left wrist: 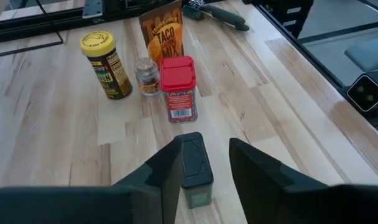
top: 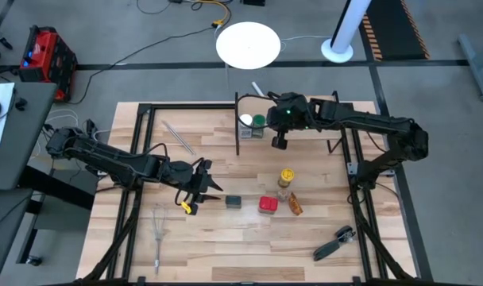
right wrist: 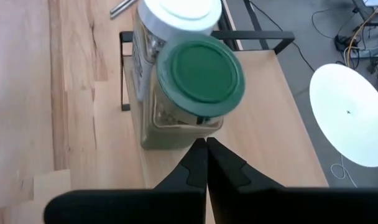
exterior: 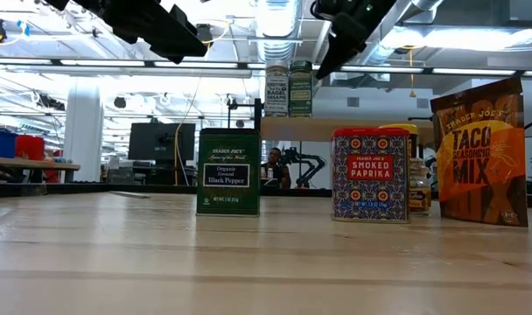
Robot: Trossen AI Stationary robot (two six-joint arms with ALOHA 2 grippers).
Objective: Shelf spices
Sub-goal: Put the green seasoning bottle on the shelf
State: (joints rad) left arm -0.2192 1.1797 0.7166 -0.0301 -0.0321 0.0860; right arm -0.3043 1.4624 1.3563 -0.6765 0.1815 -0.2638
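On the wood-plank table [top: 226, 238], five spices stand: dark square black-pepper tin [top: 233, 202], red paprika tin [top: 267, 206], orange taco packet [top: 295, 207], yellow-capped jar [top: 286, 176], one small jar [left wrist: 147, 76]. Left tool [top: 208, 187] is spread beside the pepper tin. On the pale wooden shelf [right wrist: 263, 124], two jars: white-capped [right wrist: 179, 9], green-capped [right wrist: 200, 70]; right tool [right wrist: 206, 149] is pressed together just beside them.

Two dark, jointed arms are showing black casings; the left gripper [top: 200, 191] is wearing a yellow tag, the right gripper [top: 280, 141] black fingers.
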